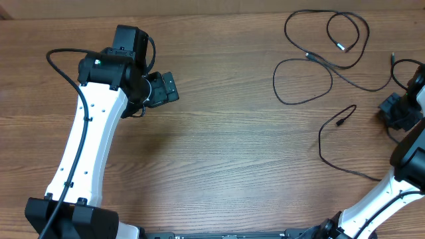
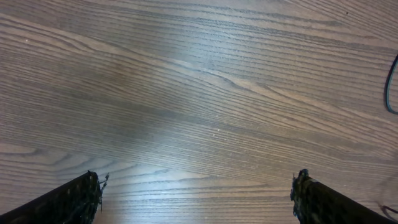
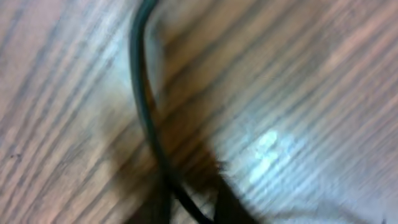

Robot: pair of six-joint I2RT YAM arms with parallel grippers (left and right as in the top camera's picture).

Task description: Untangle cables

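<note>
Thin black cables (image 1: 324, 62) looped on a wood-grain table (image 1: 226, 153)
The smooth cords lie in loose rounded loops at the far right, small plug tips showing; the left gripper (image 2: 199, 198) hangs over bare matte grain, fingers spread wide; the right gripper (image 1: 397, 111) sits at the right edge close over one cord, its view too blurred to tell the finger state.

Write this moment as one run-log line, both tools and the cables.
left tool: open, empty | right tool: near cable, opening unclear | thin black flexible cables: looped on brown wooden table, right side
</note>
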